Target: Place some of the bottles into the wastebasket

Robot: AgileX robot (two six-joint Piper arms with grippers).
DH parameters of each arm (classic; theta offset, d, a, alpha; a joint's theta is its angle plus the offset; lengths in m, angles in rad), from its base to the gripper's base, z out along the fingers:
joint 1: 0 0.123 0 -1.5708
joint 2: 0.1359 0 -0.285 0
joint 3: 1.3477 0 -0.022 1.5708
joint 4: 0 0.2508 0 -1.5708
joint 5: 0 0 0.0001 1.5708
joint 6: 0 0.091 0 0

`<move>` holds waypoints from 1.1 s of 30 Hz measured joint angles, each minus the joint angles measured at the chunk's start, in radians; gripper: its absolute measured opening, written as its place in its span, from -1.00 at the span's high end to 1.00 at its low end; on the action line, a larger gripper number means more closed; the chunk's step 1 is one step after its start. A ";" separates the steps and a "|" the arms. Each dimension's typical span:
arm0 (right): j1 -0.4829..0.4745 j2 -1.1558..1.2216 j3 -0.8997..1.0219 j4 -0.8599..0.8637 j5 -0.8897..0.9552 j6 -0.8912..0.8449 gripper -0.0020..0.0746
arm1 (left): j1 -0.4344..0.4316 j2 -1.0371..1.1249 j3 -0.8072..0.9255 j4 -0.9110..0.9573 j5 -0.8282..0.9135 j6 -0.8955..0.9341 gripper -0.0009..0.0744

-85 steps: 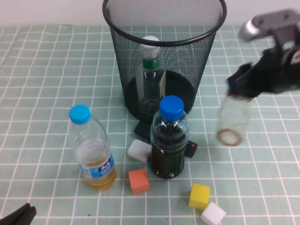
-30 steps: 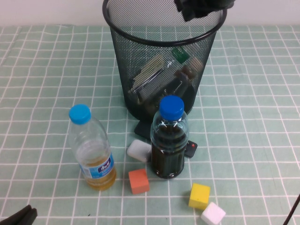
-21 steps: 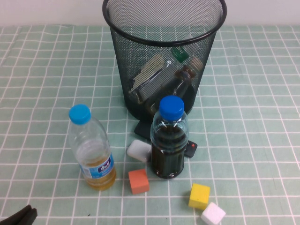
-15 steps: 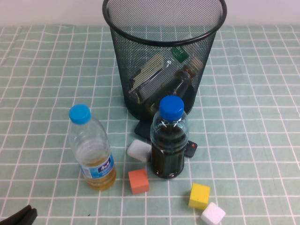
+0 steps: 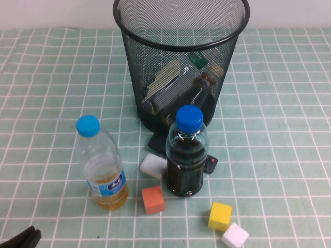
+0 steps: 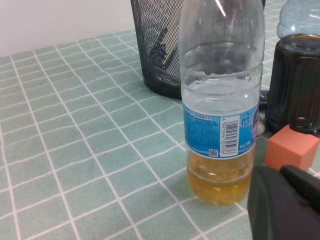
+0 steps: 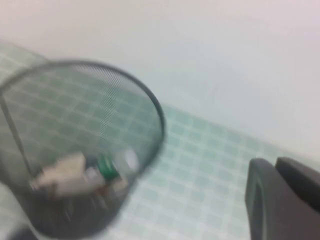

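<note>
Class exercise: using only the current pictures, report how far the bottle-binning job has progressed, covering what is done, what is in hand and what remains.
Done: both clear bottles lie tilted inside the wastebasket.

In hand: nothing. The left tool sits low beside the yellow-liquid bottle, holding nothing. The right tool is raised off to one side of the bin, empty.

Left: the yellow-liquid bottle and the dark-liquid bottle stand on the table, apparently not meant for binning.

Bottles (image 5: 178, 88) lie inside wastebasket (image 5: 181, 31)

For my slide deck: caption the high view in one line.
Two clear bottles lie inside the wastebasket; left gripper parked at near edge, right gripper out of view.
</note>
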 joint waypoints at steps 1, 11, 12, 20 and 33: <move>-0.009 -0.061 0.061 -0.007 0.000 -0.002 0.96 | 0.000 0.000 0.000 0.000 0.000 0.000 0.99; -0.309 -0.808 1.195 -0.017 -0.532 -0.032 0.96 | 0.000 0.000 0.000 0.000 0.000 0.000 0.99; -0.340 -0.887 1.320 -0.015 -0.610 -0.033 0.96 | 0.000 0.000 0.000 0.000 0.000 0.000 0.99; -0.493 -1.330 2.008 0.095 -1.009 -0.033 0.96 | 0.000 0.000 0.000 0.000 0.000 0.000 0.99; -0.530 -1.465 2.235 0.165 -1.113 -0.031 0.96 | 0.000 0.000 0.000 0.000 0.000 0.000 0.99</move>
